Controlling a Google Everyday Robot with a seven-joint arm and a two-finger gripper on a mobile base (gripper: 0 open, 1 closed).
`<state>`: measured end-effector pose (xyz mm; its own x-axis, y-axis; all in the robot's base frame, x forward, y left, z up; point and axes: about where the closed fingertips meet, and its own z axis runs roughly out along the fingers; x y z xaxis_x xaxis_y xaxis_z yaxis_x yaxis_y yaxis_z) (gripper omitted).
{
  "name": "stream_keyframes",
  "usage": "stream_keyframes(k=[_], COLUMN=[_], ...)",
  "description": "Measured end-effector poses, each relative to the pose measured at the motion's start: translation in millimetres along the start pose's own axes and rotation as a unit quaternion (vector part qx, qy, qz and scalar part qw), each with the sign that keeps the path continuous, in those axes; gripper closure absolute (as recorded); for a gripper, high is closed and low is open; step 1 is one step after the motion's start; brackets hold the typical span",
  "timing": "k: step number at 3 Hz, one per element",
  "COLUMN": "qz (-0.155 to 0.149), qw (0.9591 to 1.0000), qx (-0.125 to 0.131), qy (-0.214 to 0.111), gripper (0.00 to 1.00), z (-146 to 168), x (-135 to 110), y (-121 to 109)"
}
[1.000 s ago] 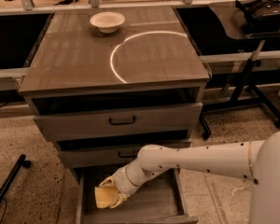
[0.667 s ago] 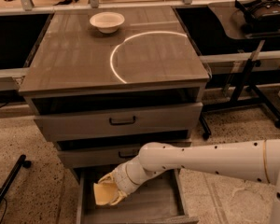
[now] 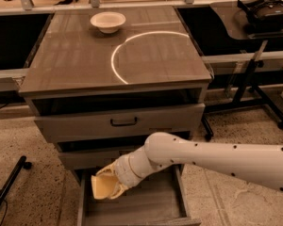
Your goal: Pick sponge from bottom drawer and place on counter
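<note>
The bottom drawer (image 3: pixel 153 202) is pulled open at the foot of the cabinet and shows its wood-grain floor. My white arm reaches into it from the right. My gripper (image 3: pixel 111 181) is over the drawer's left half, shut on the pale-yellow curled sponge (image 3: pixel 102 188), which it holds above the drawer floor. The counter (image 3: pixel 75 62) is the glossy grey-brown cabinet top above, with a bright white arc mark (image 3: pixel 114 62).
A cream-white bowl (image 3: pixel 108 21) stands at the back of the counter. The top drawer with a black bar handle (image 3: pixel 123 122) is shut above my arm. A side table with a black headset (image 3: pixel 266 11) stands on the right. A black bar (image 3: pixel 8 187) lies on the floor on the left.
My gripper has risen with the sponge in it. The drawer and the bowl have not moved.
</note>
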<state>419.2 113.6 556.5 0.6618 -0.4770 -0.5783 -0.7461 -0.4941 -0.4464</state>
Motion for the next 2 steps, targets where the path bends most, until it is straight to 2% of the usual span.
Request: stream_keyframes(k=[1, 2], qz=[-0.033, -0.038], qw=[0.9995, 0.9991], qx=[0.004, 0.019], qy=[-0.002, -0.009], gripper=[1.00, 1.00], z=[-39.9, -77.9], x=[-38.6, -56.7], y=[-33.7, -71.2])
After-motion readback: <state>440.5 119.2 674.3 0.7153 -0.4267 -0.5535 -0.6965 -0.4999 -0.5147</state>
